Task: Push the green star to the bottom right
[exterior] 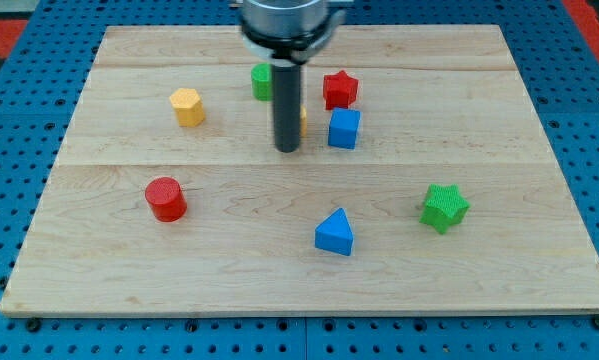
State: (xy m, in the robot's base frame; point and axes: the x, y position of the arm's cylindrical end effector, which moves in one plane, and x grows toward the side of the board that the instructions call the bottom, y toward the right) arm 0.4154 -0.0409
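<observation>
The green star (444,207) sits toward the board's right edge, a bit below the middle, well apart from everything else. The arm comes straight down from the top edge, rod upright, my tip (288,150) planted near the centre, well up and left of the star. No fingers here, just a bare rod holding nothing. Right beside the tip is a blue cube (344,129), with a red star (340,89) above it. A blue triangle (334,233) lies nearer the bottom edge.
</observation>
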